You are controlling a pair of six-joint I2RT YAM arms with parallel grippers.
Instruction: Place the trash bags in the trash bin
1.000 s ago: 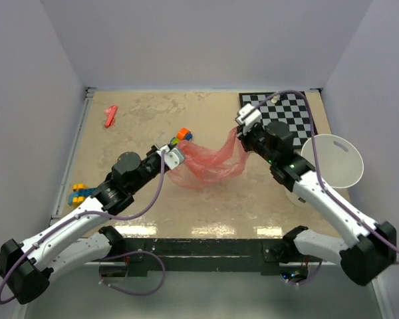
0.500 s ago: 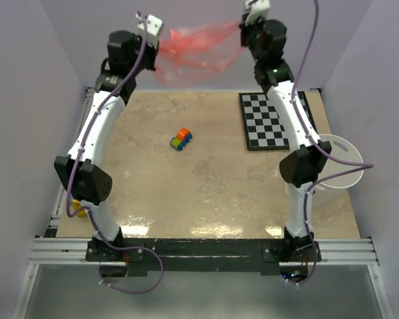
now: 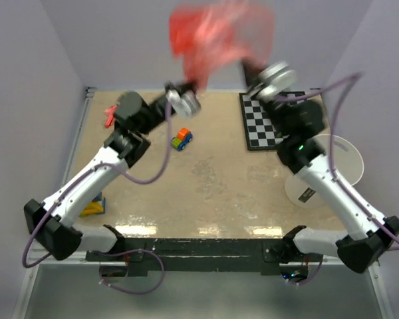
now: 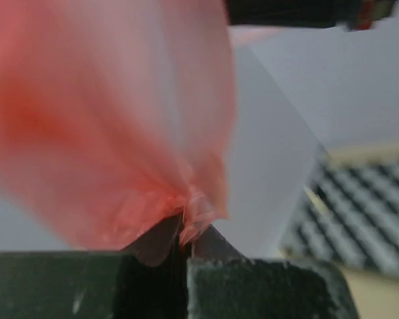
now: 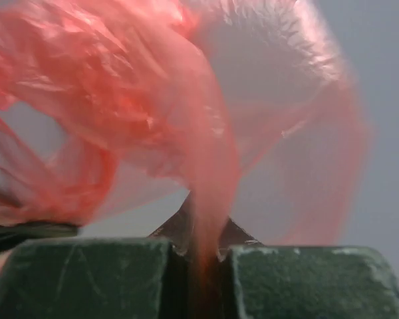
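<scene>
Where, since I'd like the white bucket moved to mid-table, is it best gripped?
Probably the wide rim of the white bucket, coming down from above: it seems upright with its mouth open, so one finger fits inside the wall, one outside. The round side looks too broad to span. Use the rim stretch away from the right arm.

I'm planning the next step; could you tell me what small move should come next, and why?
Probably carry the red bag right and down toward the white bucket: the left hand and right hand both pinch it high in the air, well clear of its mouth.
</scene>
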